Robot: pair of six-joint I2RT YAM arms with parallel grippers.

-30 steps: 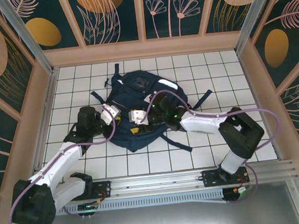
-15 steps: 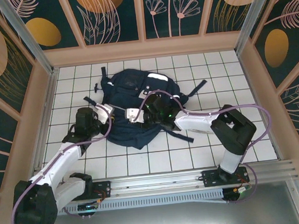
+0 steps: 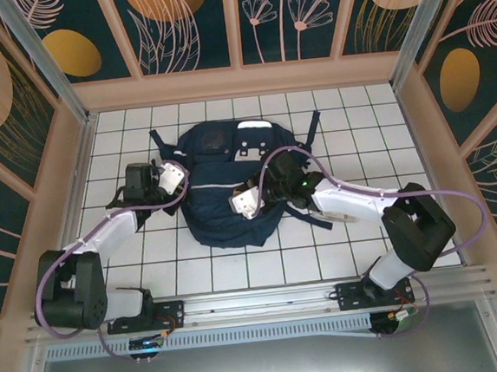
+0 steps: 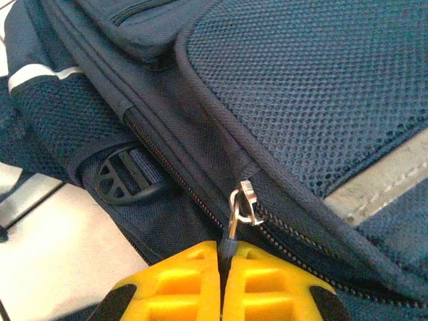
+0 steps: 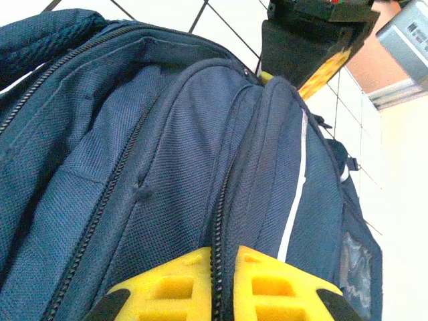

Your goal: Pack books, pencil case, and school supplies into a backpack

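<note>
The dark navy backpack (image 3: pixel 217 149) lies flat in the middle of the tiled floor, zipped along the side I see. At its left edge my left gripper (image 3: pixel 175 177) is shut on the zipper pull (image 4: pixel 232 231); the metal slider (image 4: pixel 246 200) sits just past the yellow fingertips (image 4: pixel 184 281). My right gripper (image 3: pixel 248 202) rests on the bag's lower middle, shut on a fold of backpack fabric (image 5: pixel 167 167) along a closed zipper line (image 5: pixel 217 261). The books, pencil case and school supplies are out of view.
Black straps (image 3: pixel 313 128) trail off the bag's top right, and a black buckle (image 4: pixel 117 177) lies beside the left zipper. Wooden walls (image 3: pixel 239 81) ring the white tiled floor (image 3: pixel 357 133). The arm bases stand on the metal rail (image 3: pixel 259 305) at the near edge.
The right gripper has closed on the bag's fabric and shifted right and nearer. The left gripper pulled up and left with the zipper pull. The backpack turned and now lies squarer.
</note>
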